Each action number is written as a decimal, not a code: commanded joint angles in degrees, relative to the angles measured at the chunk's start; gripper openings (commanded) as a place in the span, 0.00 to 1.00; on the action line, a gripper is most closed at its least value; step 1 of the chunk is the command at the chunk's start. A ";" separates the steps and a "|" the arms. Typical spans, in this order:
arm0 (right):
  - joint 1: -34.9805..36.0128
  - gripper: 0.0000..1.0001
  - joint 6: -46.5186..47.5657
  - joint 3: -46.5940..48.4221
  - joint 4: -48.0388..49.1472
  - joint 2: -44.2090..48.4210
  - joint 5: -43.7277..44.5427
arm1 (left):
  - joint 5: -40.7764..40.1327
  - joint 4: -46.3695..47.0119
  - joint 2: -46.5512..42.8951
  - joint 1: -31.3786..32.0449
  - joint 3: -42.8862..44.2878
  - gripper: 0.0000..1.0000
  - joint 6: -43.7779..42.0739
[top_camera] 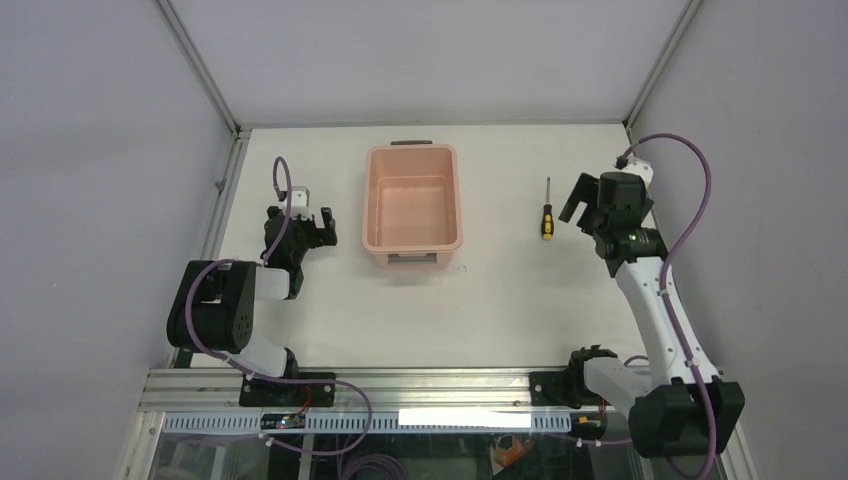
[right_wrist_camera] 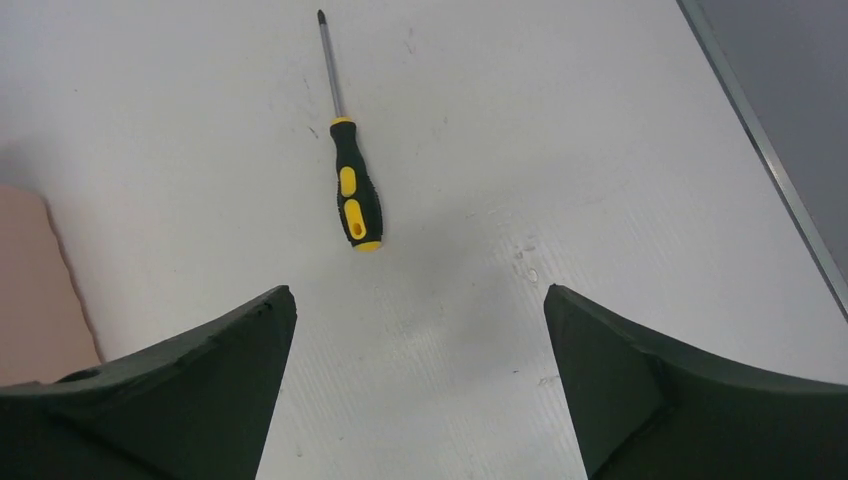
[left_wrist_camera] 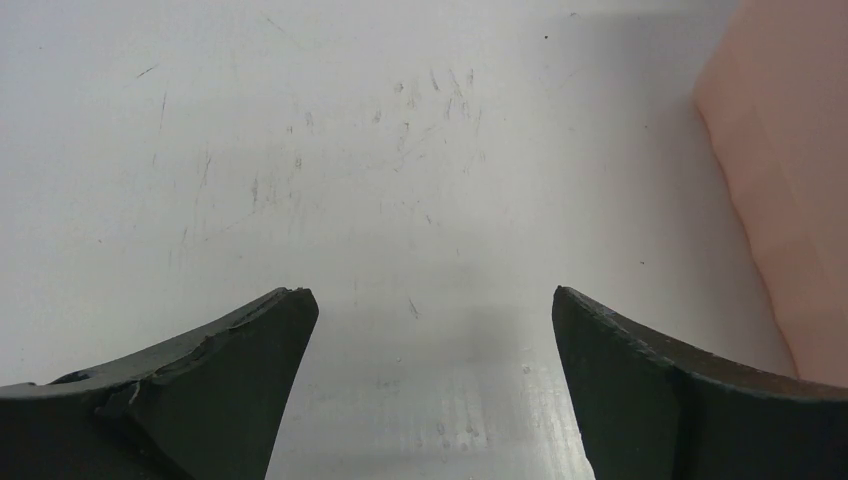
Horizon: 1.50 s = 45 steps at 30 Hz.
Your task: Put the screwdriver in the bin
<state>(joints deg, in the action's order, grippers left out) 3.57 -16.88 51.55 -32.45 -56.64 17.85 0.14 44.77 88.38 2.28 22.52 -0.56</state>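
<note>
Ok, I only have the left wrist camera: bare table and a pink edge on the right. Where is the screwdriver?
Observer: The screwdriver lies flat on the table to the right of the bin, on the side away from your arm.
Operator: Is the other arm placed to take it?
Observer: Probably. The right gripper is open beside it, and its wrist view shows the yellow-and-black handle end nearer, with the shaft pointing away.

Matt scuffed white table [left_wrist_camera: 350, 150]
</note>
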 commanded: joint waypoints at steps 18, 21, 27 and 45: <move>-0.40 0.88 4.94 29.48 -1.69 -52.24 -12.47 | 0.92 1.26 -2.04 0.36 -0.55 0.99 1.08; -0.42 0.67 2.80 28.78 -2.51 -54.61 -14.51 | 0.95 1.27 -2.06 0.36 -0.55 0.99 1.08; -0.47 0.11 0.77 26.71 -3.63 -53.93 -12.99 | 0.92 1.28 -2.07 0.36 -0.55 0.99 1.08; 33.55 0.01 -7.51 64.59 -25.80 -52.60 -9.63 | 0.93 1.28 -2.01 0.36 -0.55 0.99 1.08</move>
<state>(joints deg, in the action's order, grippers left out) 32.14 -18.98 112.79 -55.64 -102.24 6.98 0.16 44.64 88.38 2.28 22.52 -0.54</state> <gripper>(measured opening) 0.225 0.992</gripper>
